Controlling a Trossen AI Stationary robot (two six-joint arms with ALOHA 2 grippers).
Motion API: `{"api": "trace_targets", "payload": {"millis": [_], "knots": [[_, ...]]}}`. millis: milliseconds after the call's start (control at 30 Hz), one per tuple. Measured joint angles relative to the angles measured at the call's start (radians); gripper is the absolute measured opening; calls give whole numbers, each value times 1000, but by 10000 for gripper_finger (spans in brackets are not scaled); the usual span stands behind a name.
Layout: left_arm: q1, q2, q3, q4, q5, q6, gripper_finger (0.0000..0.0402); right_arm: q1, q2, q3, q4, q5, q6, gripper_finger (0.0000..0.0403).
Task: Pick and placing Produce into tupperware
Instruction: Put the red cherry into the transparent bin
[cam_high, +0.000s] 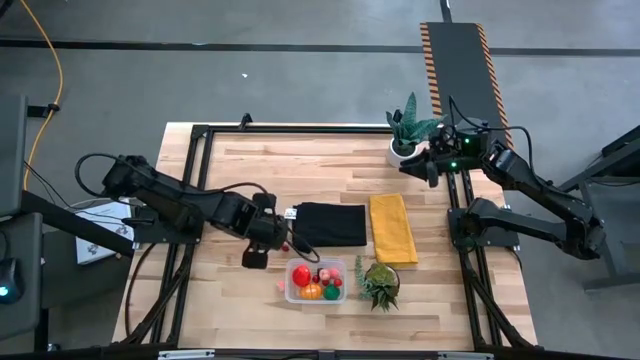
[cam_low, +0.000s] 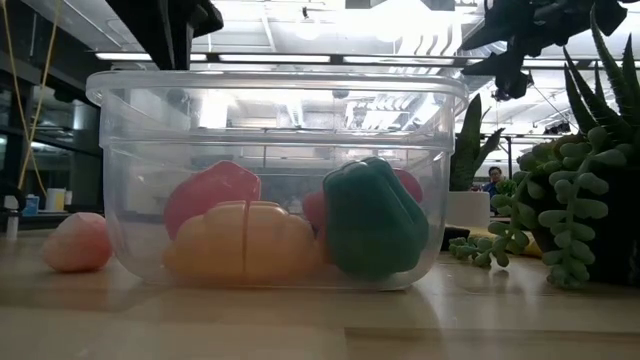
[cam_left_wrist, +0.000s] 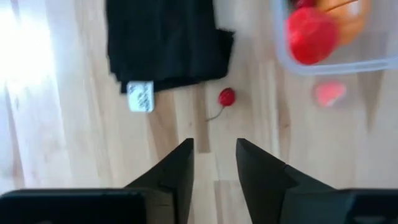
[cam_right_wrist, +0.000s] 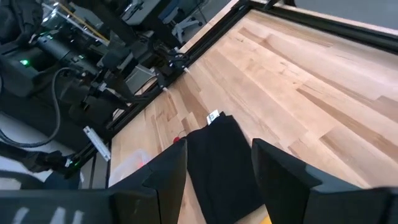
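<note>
Fingers of the left gripper (cam_left_wrist: 214, 163) stand spread above the counter (cam_left_wrist: 74, 155), lined up toward a loose red berry (cam_left_wrist: 227, 97), probably the next pick. Beyond it sits the tupperware (cam_high: 315, 279), already holding produce. Farthest off, the right gripper (cam_right_wrist: 217, 180) waits, fingers apart.

A robotics lab: wooden table (cam_high: 300, 170) on bare concrete floor (cam_high: 300, 80), striped hazard ramp (cam_high: 462, 70), fluorescent ceiling lights (cam_low: 330, 55).

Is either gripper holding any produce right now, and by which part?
Nothing is held. The left gripper is open with bare table between its fingers, short of the small red berry. The right gripper is open too, up near the white plant pot.
</note>
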Motion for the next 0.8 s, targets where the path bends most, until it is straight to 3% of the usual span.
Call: {"api": "trace_targets", "payload": {"millis": [167,333,800], "knots": [[59,-5,-1,-41,13,-6,125,0,0,0,21,31,26,171],[106,-27,-26,-53,17,19,105,0,1,0,28,41,59,171],[129,-277,-437,189,111,-63,29,1,2,0,47,84,148,171]]}}
